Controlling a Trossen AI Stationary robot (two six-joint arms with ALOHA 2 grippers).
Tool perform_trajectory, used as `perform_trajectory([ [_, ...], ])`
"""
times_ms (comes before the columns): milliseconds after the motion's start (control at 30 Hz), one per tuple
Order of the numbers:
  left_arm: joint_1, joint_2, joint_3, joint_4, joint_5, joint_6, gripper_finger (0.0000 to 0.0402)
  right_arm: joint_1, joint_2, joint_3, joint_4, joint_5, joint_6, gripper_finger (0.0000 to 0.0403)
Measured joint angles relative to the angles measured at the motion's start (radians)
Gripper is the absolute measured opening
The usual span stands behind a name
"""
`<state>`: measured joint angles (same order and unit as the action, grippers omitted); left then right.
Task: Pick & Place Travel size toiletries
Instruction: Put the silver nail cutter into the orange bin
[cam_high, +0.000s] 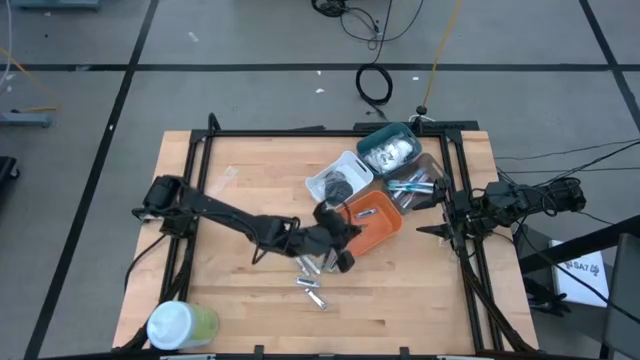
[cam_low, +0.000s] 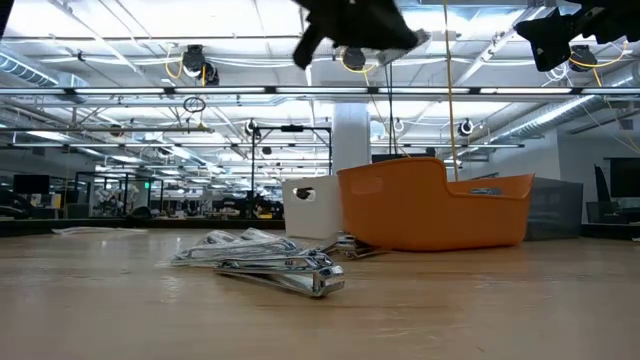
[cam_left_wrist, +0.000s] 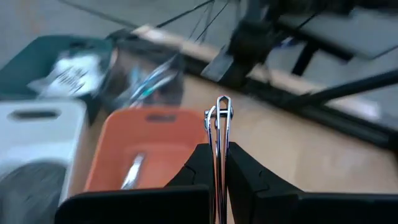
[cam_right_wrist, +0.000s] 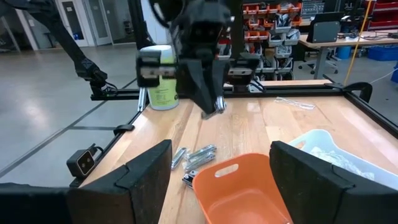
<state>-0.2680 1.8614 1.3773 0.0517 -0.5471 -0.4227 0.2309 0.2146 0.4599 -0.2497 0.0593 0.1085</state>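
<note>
My left gripper hangs above the near-left corner of the orange bin and is shut on a thin silver nail clipper. One more silver nail clipper lies inside that bin. Several silver nail clippers lie flat in a loose heap on the wood just near of the bin, also seen in the low view as a heap of silver nail clippers. My right gripper is open and waits at the table's right edge, touching nothing. My left gripper pinches the silver nail clipper between its two fingers, with the clipper lying along them. The clipper's rounded free end sticks out past the fingertips. It is lifted clear of the table, above the orange bin's edge.
A white bin with a dark disc, a teal bin with white packets and a dark bin with blue-white sticks stand beyond the orange one. A large white-and-green cylinder stands at the near-left corner. Bare wood lies on the table's left half.
</note>
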Motion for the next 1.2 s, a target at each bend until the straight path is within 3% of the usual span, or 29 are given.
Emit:
perform_trajectory([
  [300,0.116,0.011,0.000,0.031,0.158,-0.051,0.0007,0.000,0.000,0.000,0.000,0.000,0.000,0.0256],
  [633,0.167,0.140,0.001,0.029,0.286,-0.160,0.0007,0.000,0.000,0.000,-0.001,0.020,-0.001,0.0256],
  [800,0.168,0.182,0.001,0.028,0.315,-0.183,0.0009,0.000,0.000,0.000,-0.010,0.071,-0.008,0.0256],
  [1200,0.167,0.182,0.002,0.029,0.321,-0.178,0.0038,0.000,0.000,0.000,-0.016,0.071,-0.008,0.0256],
])
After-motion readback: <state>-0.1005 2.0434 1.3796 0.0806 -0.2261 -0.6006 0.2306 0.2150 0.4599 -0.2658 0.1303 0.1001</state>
